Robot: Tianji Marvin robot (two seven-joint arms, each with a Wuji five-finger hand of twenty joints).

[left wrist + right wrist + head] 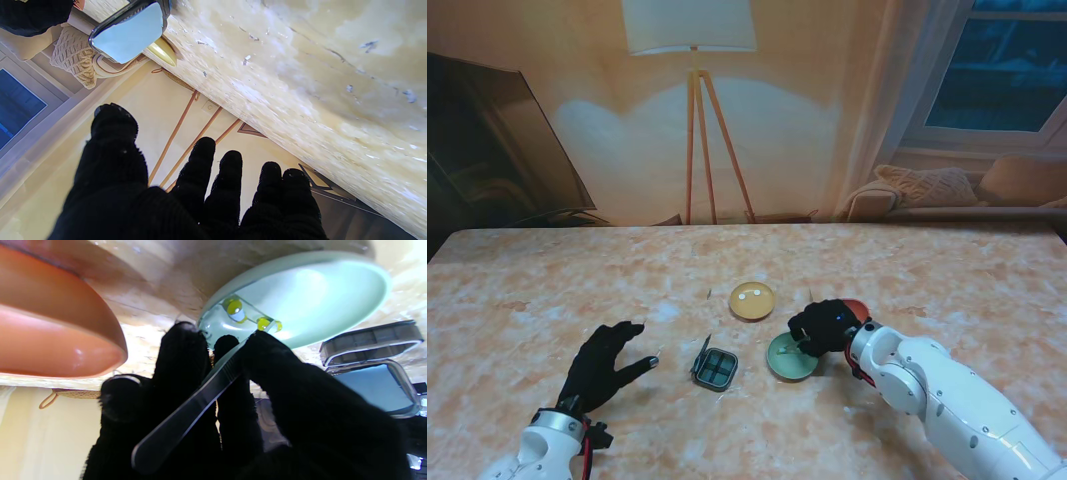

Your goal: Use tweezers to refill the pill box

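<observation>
Picking step: right hand grasping tweezers, tips over yellow pills in green dish. Left hand released, idle above table. Next, presumably: pinch one pill, carry to open pill box just left of dish.

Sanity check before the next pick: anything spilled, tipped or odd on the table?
Nothing stands out. The pill box sits open and flat, the green dish and yellow dish are upright, and the right hand holds the tweezers over the green dish.
</observation>
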